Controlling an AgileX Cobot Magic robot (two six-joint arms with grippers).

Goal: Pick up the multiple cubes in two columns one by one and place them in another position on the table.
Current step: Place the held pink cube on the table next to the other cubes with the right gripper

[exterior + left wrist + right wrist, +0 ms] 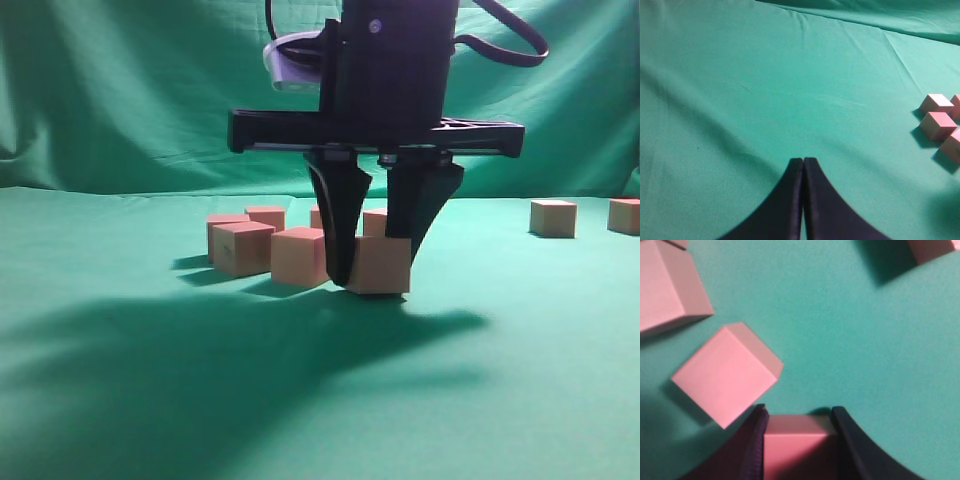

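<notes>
On my left wrist camera, the left gripper has its fingers pressed together with nothing between them, above bare green table; four cubes sit at the right edge of that view. Moving right in the exterior view, I see a cluster of cubes on the table in the middle, some behind others. Just right of that cluster, my right gripper stands low over the cloth, its fingers partway apart and clamped on either side of one cube; I cannot tell whether its base touches the table. My right wrist camera confirms this cube sits snug between the fingers, with a tilted neighbour cube just beside it. Further right, two more cubes rest well apart from the cluster.
</notes>
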